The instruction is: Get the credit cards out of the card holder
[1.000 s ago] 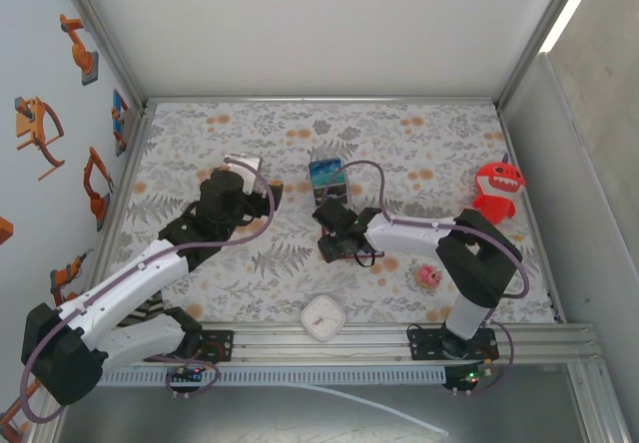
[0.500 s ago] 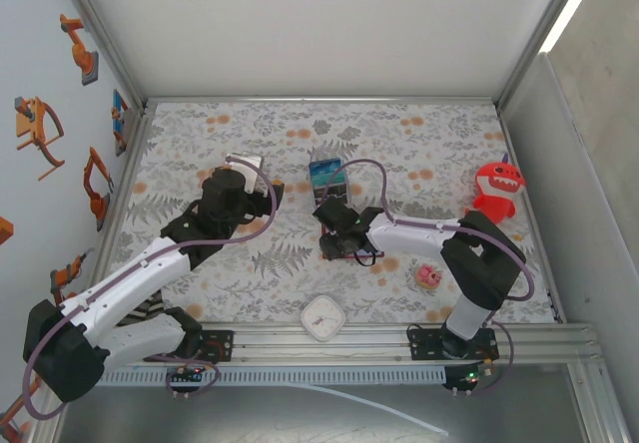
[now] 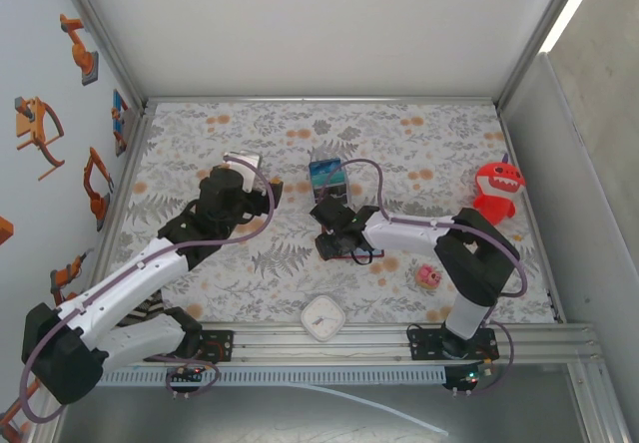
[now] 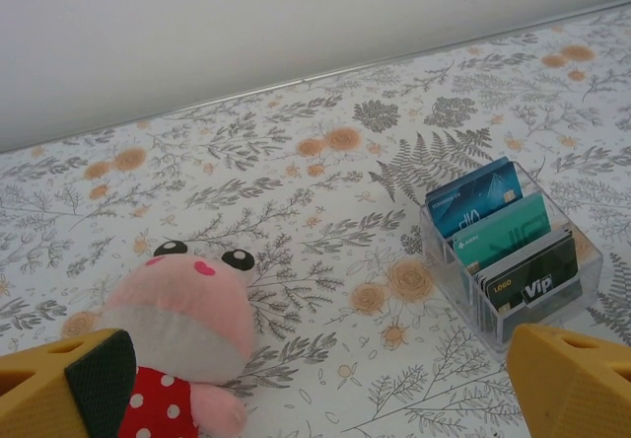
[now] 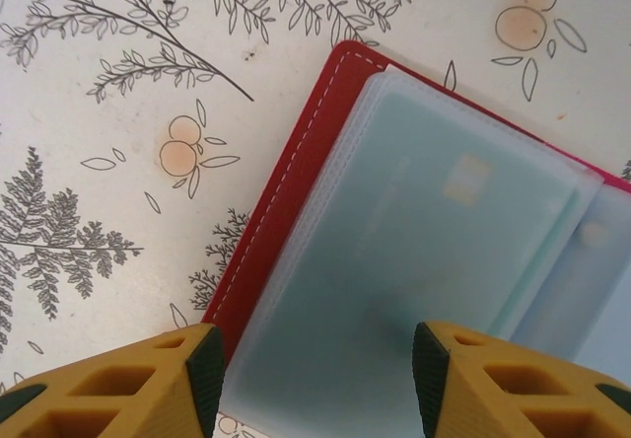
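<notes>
Jaws of the right gripper [image 5: 314, 359] stand half apart over the card holder [image 5: 279, 191], which lies open mid-frame with a teal credit card [image 5: 414, 231] in its clear pocket. They have barely shifted in the last second. The wrist view of the left gripper [image 4: 315, 384], gaping wide, adds a plush toy [image 4: 187, 310] and a clear box [image 4: 513, 251]; the right arm [image 3: 419, 231] reaches leftward, elbow bent

Your left gripper [image 4: 320, 387]: jaws spread wide, held high, near level. Your right gripper [image 5: 317, 379]: jaws parted, aimed straight down.
</notes>
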Tool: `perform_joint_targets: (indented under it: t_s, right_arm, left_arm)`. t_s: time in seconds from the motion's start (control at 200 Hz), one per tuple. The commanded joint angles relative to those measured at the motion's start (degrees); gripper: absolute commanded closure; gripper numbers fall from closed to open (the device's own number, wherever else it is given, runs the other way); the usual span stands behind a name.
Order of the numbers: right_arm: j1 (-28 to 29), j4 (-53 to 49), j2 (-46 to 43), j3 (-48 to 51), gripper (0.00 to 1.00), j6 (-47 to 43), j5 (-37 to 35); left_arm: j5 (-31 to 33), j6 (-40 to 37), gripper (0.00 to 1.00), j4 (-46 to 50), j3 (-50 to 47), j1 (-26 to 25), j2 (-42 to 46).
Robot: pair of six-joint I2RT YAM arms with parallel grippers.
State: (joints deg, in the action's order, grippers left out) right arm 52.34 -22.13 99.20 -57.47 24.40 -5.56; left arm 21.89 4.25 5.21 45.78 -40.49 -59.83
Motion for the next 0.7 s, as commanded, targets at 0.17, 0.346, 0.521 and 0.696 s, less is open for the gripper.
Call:
perform_joint_targets:
  t_s: [0.17, 0.346, 0.521, 0.696]
  right_arm:
    - [0.31, 0.57, 1.27, 1.81, 0.49, 1.63, -1.86]
    - [0.16, 2.05, 1.1, 3.81, 0.54, 2.49, -1.92]
    - [-0.52, 3.86, 0.12, 5.73, 0.61, 2.86, -0.99]
    - [-1.58, 6.49, -2.0, 7.54, 0.72, 3.07, 0.36]
  left_arm:
    - [0.52, 0.03, 0.03, 0.28, 0.93, -0.14, 0.52]
    - [0.29, 0.12, 0.03, -0.06, 1.24, -0.19, 0.06]
    - [-0.31, 0.33, 0.03, 0.16, 1.75, -0.14, -0.32]
    - [-0.38, 0.39, 0.03, 0.81, 2.09, -0.2, -0.03]
